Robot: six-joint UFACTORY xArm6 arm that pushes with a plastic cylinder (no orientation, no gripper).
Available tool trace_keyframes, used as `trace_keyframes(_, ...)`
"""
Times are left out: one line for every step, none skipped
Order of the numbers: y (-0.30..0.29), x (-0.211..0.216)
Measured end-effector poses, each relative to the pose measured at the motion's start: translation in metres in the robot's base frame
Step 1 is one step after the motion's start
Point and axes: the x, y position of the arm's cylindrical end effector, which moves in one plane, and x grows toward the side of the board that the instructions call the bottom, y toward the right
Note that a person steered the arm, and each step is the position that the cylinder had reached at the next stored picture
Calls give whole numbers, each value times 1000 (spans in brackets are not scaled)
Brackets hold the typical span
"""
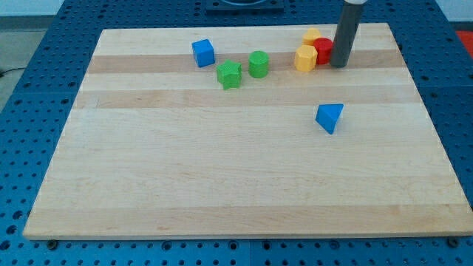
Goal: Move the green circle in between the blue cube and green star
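Note:
The green circle (258, 64) stands near the view's top, just right of the green star (230, 74). The blue cube (203, 52) lies up and left of the star. My tip (339, 64) is at the view's upper right, well to the right of the green circle. It touches or nearly touches the right side of a red block (323, 50).
A yellow block (306, 58) lies left of the red block and another yellow block (312, 35) above it. A blue triangular block (329, 117) lies below them, right of centre. The wooden board (236, 185) rests on a blue table.

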Motion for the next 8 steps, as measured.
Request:
trace_keyframes(0,0)
trace_keyframes(-14,10)
trace_keyframes(-37,42)
trace_keyframes(-82,68)
trace_keyframes(-93,62)
trace_keyframes(-94,29)
trace_keyframes(-109,4)
trace_keyframes(-145,-5)
